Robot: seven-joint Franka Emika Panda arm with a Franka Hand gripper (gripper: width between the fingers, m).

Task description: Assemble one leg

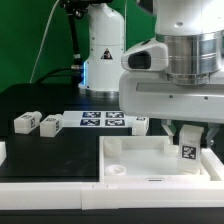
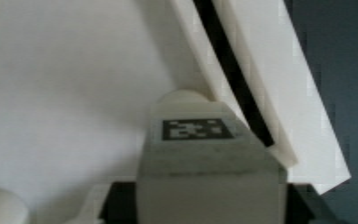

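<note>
**White leg upright in my grip, over the panel's corner**

White plastic against white plastic makes much of this hard to read. My own wrist housing fills the exterior view's right and ends just above the upper end of the leg (image 1: 187, 152). My fingers show only as dark slivers on either side of it, yet the end effector (image 1: 188, 138) is closed on the leg, the block pinched between them. Whether the leg's lower end touches the panel (image 1: 130, 158) or hangs just above it I cannot tell — the wrist view is blurred there.

The leg's long axis stands vertical, one end up in my grip and the other pointing down at the panel, near its corner on the exterior view's right. It is a small pale rectangular block with a black-and-white square tag on the face toward the exterior camera. Another tag shows in the wrist view.

Three loose blocks lie apart from it on the black counter (image 1: 60, 150), beside the marker board (image 1: 104, 120).
</note>
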